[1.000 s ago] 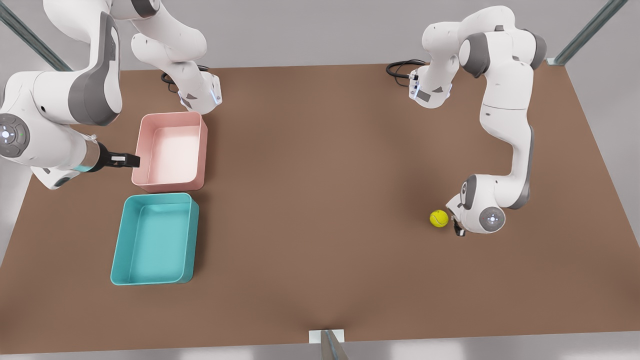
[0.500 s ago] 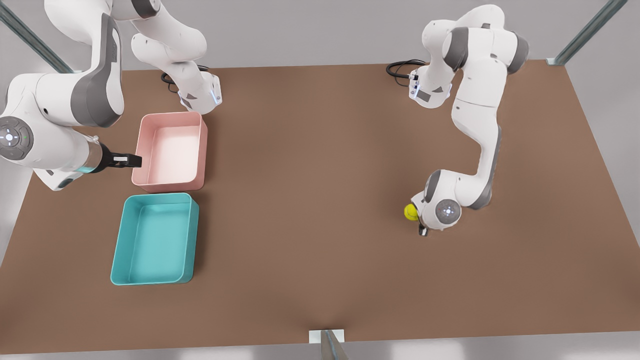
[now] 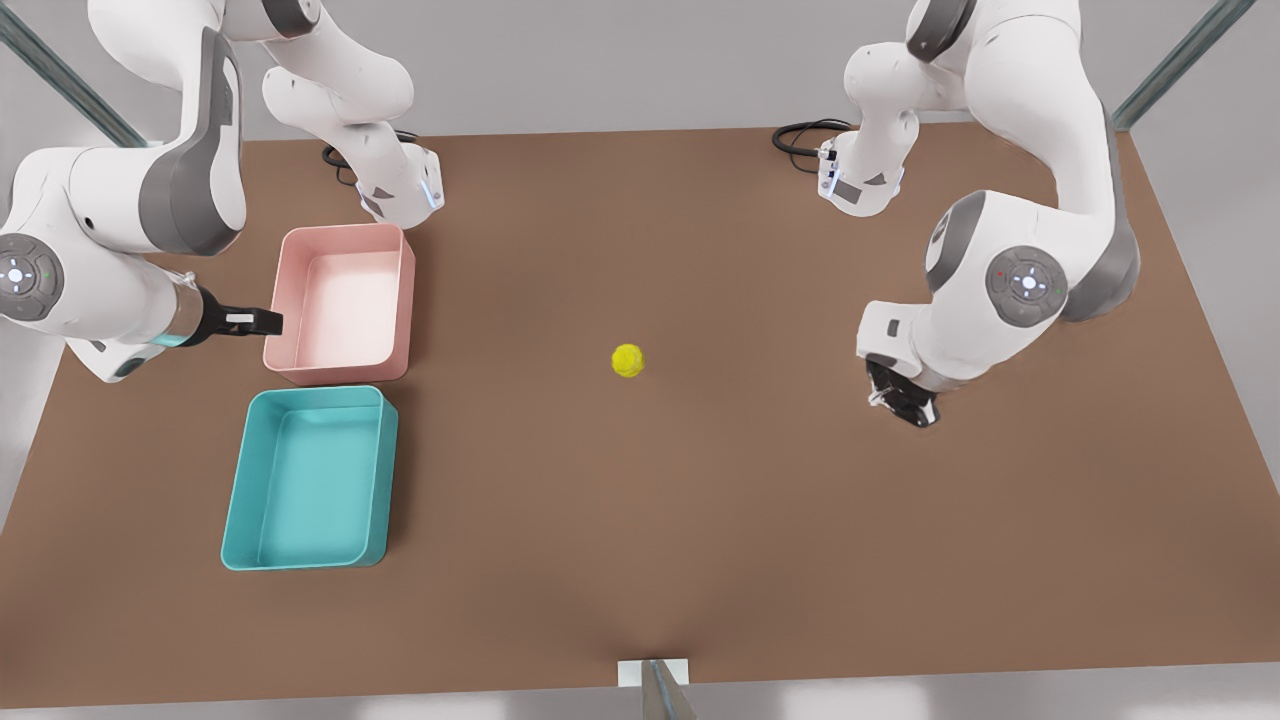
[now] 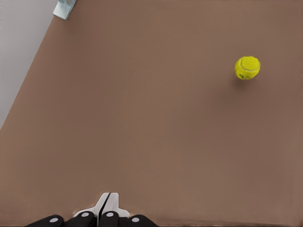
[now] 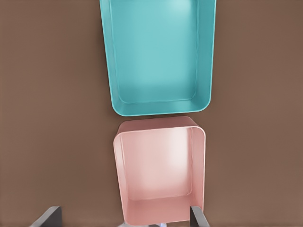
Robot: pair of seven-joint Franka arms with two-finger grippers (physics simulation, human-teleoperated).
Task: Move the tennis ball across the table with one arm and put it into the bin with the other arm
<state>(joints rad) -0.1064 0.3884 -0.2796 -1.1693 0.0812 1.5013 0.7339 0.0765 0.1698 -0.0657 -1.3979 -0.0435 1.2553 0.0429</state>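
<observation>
Front view, from its left: the right gripper (image 3: 262,321), fingers spread, waits beside the pink tray (image 3: 345,300), with the teal bin (image 3: 310,478) just beside it, probably placed to receive. Mid-tabletop (image 3: 640,560) sits the tennis ball (image 3: 628,360), bright yellow-green, faintly seamed, held by neither gripper. Well apart, the left gripper (image 3: 903,400) hangs pressed together.

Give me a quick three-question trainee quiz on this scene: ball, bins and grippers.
1. True or false: the teal bin is empty.
2. Which gripper hovers beside the pink tray? A) left gripper B) right gripper
3. Fill in: the tennis ball rests on the bare ___, apart from both grippers.

Key: 1 true; 2 B; 3 table.
</observation>
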